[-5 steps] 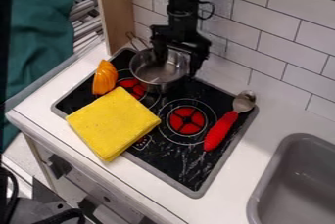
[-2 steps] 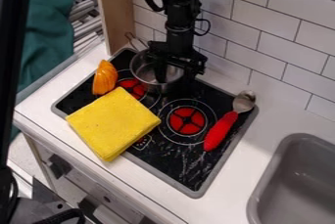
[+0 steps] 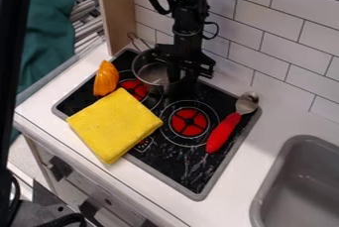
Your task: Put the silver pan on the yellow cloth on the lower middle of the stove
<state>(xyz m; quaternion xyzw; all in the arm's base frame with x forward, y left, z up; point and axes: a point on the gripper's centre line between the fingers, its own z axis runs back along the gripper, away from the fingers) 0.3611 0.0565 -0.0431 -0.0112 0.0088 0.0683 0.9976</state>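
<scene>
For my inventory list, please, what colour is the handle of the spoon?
Red, clearest in the camera view.

Viewed at a slant from close above, the stove (image 3: 182, 164) sits mid-frame, facing the tiled wall (image 3: 285, 30), upper right.

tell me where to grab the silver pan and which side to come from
Probably the rim on the picture's right, from above: the silver pan sits upright and open, so its wall can be pinched. The thin handle points toward the wooden panel, likely a tighter spot.
</scene>
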